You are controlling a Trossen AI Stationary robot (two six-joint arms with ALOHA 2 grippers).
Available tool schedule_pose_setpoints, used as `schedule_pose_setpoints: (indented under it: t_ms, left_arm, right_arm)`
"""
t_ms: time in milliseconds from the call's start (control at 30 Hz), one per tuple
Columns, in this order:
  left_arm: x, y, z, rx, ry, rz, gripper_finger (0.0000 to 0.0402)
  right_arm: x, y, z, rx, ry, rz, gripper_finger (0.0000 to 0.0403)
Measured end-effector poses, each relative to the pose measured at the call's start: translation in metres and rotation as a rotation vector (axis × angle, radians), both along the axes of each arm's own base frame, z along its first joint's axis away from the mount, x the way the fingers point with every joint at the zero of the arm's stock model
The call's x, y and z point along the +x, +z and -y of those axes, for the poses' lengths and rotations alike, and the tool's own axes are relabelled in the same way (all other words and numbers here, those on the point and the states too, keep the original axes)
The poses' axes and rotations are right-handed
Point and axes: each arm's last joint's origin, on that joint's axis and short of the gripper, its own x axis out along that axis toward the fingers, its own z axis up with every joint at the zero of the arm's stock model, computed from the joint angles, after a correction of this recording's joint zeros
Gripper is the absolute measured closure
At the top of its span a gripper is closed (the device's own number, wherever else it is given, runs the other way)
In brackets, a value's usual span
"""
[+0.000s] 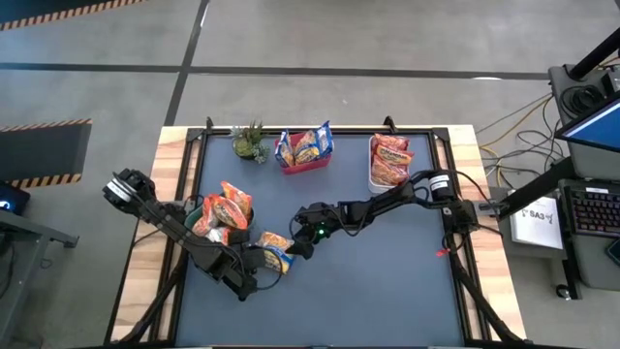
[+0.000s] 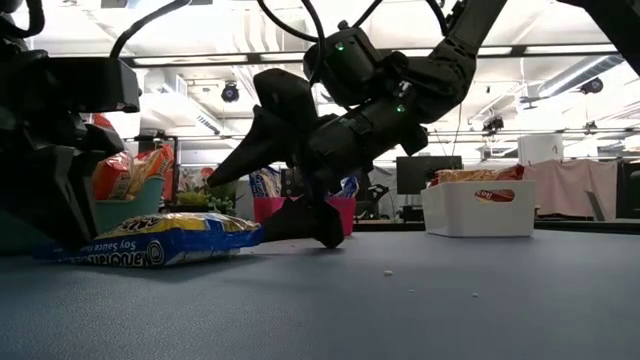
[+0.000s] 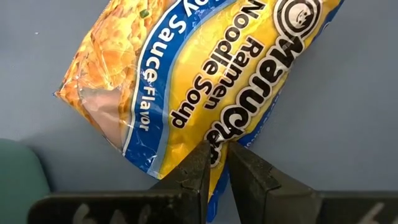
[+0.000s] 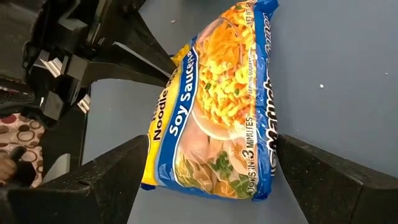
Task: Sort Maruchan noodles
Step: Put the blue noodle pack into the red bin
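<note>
One yellow-and-blue Maruchan packet lies flat on the dark mat, between the two grippers. My left gripper comes from the table's left and is shut on the packet's edge. My right gripper reaches in from the right, wide open. Its fingers stand on either side of the packet's other end; I cannot tell whether they touch it. In the low view one right finger rests its tip on the mat just beside the packet, and the other finger slants above it. My left gripper pinches the packet's sealed edge between its two fingers, coming low from the table's left and near side. Only the rim is between the fingers. The packet lies flat on the mat, not lifted.
A teal bin with orange packets stands close behind my left gripper. A pink bin with yellow-and-blue packets and a white bin with red packets stand along the far edge, next to a small green plant. Bare mat lies toward the near right.
</note>
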Motion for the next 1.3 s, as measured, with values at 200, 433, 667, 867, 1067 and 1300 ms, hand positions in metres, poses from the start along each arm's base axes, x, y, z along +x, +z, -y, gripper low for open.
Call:
schedule_pose_setpoints:
  t_ms: [200,433,667,867,1067,1300]
  left_arm:
    - [0.001,-0.001,0.001,-0.004,0.015,0.021,0.0363]
    - [0.007,-0.007,0.004,-0.016,0.023,0.058,0.0363]
    - [0.009,-0.009,0.005,-0.02,0.072,0.086,0.0363]
    - [0.009,-0.009,0.005,-0.035,0.106,0.098,0.0363]
    - [0.011,-0.008,0.005,-0.035,0.127,0.131,0.0363]
    - [0.016,-0.007,0.006,0.013,0.13,0.223,0.0363]
  right_arm:
    - [0.001,-0.008,-0.006,0.009,0.001,0.011,0.006]
    - [0.003,-0.013,-0.007,0.028,-0.004,0.026,0.0063]
    - [0.003,-0.01,-0.005,0.039,0.014,0.037,0.0076]
    - [-0.002,0.005,0.006,-0.016,0.041,0.007,0.0076]
    - [-0.014,0.035,0.01,-0.11,0.071,-0.022,0.0077]
    - [-0.037,0.062,0.006,-0.298,0.06,-0.13,0.0077]
